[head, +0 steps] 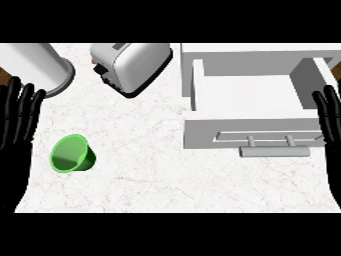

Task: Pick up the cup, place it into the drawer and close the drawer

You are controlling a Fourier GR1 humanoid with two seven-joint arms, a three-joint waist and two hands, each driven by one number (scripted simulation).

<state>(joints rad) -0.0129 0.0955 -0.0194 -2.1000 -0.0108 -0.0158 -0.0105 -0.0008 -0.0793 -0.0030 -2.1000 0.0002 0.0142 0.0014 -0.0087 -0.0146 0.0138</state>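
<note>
small green plastic cup (72,155) left near the surface's (165,175) left edge, ungrasped | white open drawer (250,107) ready at right edge | left hand (10,120) and right hand (339,125) held flat, fingers straight, nothing clasped

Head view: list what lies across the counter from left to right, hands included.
Left hand → green cup → toaster → open drawer → right hand.
</note>
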